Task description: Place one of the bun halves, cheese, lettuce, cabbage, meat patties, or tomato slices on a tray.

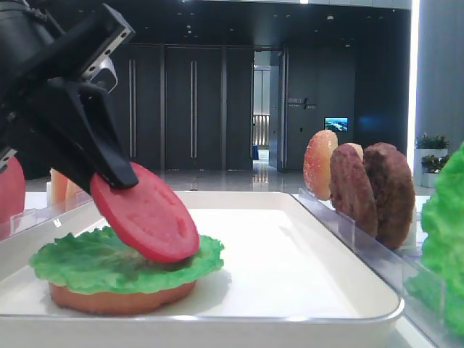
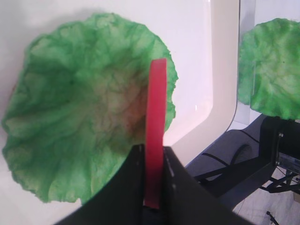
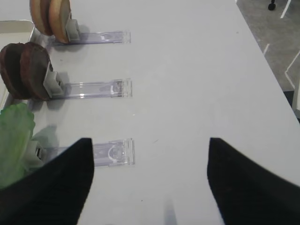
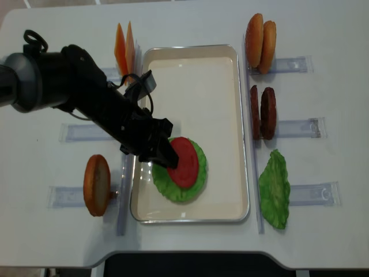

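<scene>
Your left gripper (image 4: 164,154) is clamped on a tomato slice (image 4: 184,162), jaws pressed to its faces. The slice tilts, its lower edge touching the lettuce (image 4: 180,186) that lies on a bun half (image 1: 119,297) in the near-left corner of the tray (image 4: 222,115). Your right gripper (image 3: 150,180) hovers over bare table right of the tray, fingers spread, holding nothing. Right of the tray, racks hold two buns (image 4: 260,39), two patties (image 4: 262,112) and a lettuce leaf (image 4: 274,188). Left of the tray stand cheese (image 4: 124,48) and one bun (image 4: 97,184). No label or writing is legible on any item.
</scene>
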Tool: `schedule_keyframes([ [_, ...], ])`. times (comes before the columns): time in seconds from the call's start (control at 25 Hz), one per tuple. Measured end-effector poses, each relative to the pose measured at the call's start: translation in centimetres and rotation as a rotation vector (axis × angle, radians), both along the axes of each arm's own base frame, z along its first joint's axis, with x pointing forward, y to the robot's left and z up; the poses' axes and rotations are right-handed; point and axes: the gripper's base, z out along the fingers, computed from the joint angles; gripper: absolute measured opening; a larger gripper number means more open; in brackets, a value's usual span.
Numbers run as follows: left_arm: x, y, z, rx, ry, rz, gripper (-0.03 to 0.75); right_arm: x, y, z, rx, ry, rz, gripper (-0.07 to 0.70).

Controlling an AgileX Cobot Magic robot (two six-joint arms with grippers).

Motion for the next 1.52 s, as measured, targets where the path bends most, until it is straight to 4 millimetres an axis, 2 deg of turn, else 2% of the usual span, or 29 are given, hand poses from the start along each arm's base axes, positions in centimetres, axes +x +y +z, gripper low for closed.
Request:
schedule_keyframes([
  [0.12,0.0,0.0,0.0,0.0,-0.001,0.001,0.05,0.0,0.0,0.0,0.0,0.0,0.0,0.486],
  [0.24,0.1,0.0,0.0,0.002,-0.003,0.003,0.089,0.0,0.0,0.0,0.0,0.0,0.0,0.486],
  [0.32,0.1,0.0,-0.1,0.004,-0.003,0.005,0.169,0.0,0.0,0.0,0.0,0.0,0.0,0.486],
  [0.44,0.1,0.1,-0.2,0.012,0.002,0.017,0.353,0.0,0.0,0.0,0.0,0.0,0.0,0.486],
  [0.56,0.1,0.2,-0.3,0.027,0.009,0.027,0.498,0.0,0.0,0.0,0.0,0.0,0.0,0.486],
  [0.64,0.1,0.2,-0.4,0.04,0.018,0.033,0.55,0.0,0.0,0.0,0.0,0.0,0.0,0.486],
  [0.84,0.0,0.6,-0.5,0.091,0.033,0.038,0.58,0.0,0.0,0.0,0.0,0.0,0.0,0.486],
  [1.16,0.9,0.9,2.4,0.163,0.006,0.014,0.581,0.0,0.0,0.0,0.0,0.0,0.0,0.486],
  [1.36,1.6,1.5,5.7,0.256,-0.031,-0.033,0.579,0.0,0.0,0.0,0.0,0.0,0.0,0.486],
  [1.52,2.3,2.7,9.6,0.394,-0.124,-0.038,0.579,0.0,0.0,0.0,0.0,0.0,0.0,0.486],
])
